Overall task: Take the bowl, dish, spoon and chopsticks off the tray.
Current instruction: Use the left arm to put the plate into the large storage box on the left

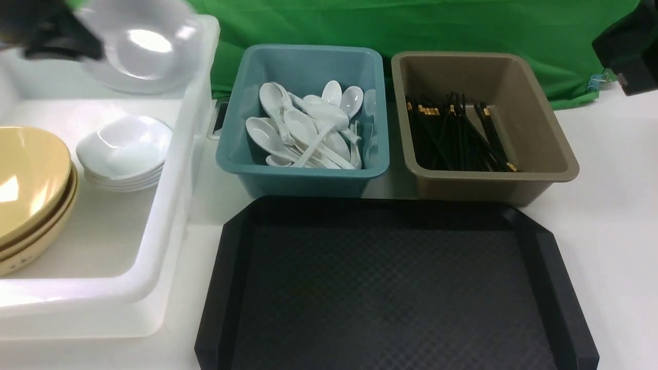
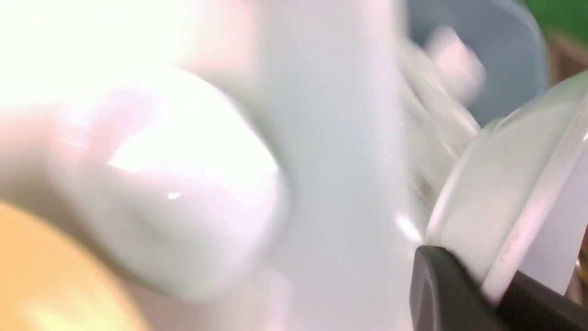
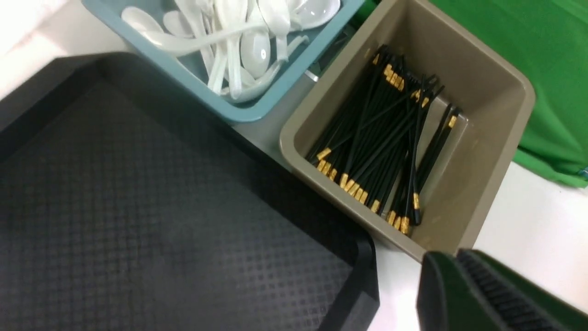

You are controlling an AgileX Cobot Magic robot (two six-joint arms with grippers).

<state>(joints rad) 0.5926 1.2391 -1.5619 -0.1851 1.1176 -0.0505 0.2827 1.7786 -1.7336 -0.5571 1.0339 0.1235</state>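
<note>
The left gripper (image 1: 77,43) is clamping the rim of a small white dish (image 1: 146,46). In its wrist view its black finger (image 2: 441,294) is pressing against the dish's edge, and both gripper and dish are showing blurred. It is holding the dish tilted, hollow side facing the robot, above the far end of the white tub (image 1: 169,216). Below this gripper, inside the tub, a stack of white dishes (image 1: 126,149) is sitting. Just beside that stack, further to the gripper's left and nearer the robot, the mustard-yellow bowls (image 1: 28,180) are lying nested. To the gripper's right and lower down, outside the tub, the teal bin (image 1: 303,182) is standing with a heap of white soup spoons (image 1: 303,128) lying in it. Just beyond it on the same side the brown bin (image 1: 483,187) is holding a bundle of black chopsticks (image 1: 452,139) with gold bands. Nearer the robot than both bins, the black tray (image 1: 390,288) is lying flat on the white table (image 1: 617,205). The right gripper (image 3: 477,294) is hanging with its jaws closed together on nothing, above the table. The brown bin is sitting just beneath and ahead of it, the tray's cut-off corner is showing to its left, and a green cloth (image 1: 411,25) is hanging behind everything.
</note>
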